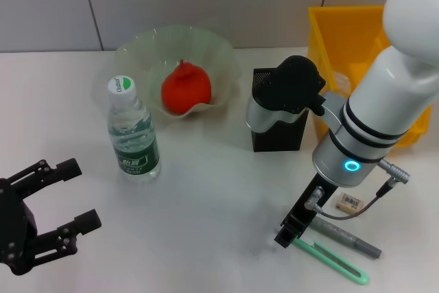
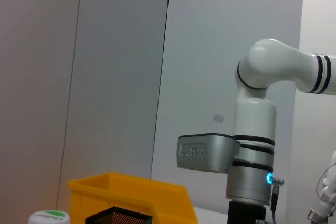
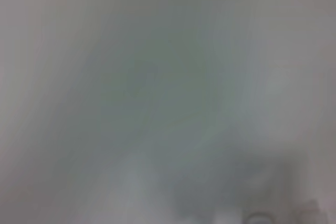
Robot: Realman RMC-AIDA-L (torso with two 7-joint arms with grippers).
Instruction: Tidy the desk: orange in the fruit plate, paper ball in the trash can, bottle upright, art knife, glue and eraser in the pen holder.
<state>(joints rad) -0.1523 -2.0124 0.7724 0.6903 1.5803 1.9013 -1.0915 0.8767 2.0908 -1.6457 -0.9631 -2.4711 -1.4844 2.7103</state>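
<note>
A: Far left, head view?
B: Left hand, black, well above the white counter, fingers spread wide, grasping nothing.

A: Next along?
B: Clear plastic water bottle with a white cap and green label, upright, near the left hand but apart from it. Cap also shows in the left wrist view.

A: Behind it?
B: Translucent pale green wavy-rimmed fruit plate with the reddish-orange round orange sitting inside.

A: Middle?
B: Black mesh square pen holder, upright, partly hidden by the right arm's camera housing. Behind it to the right, yellow plastic bin at the counter's back edge.

A: Right arm?
B: Right hand down at the counter, tip touching or just above the near end of the mint-green flat art knife. Can't tell if its fingers are released or clenched; its wrist view is only blur.

A: Rest of the right side?
B: Grey pen-shaped glue stick lying just beside the knife, roughly parallel. Small beige rectangular eraser with a printed label behind them, near the arm's cable.
</note>
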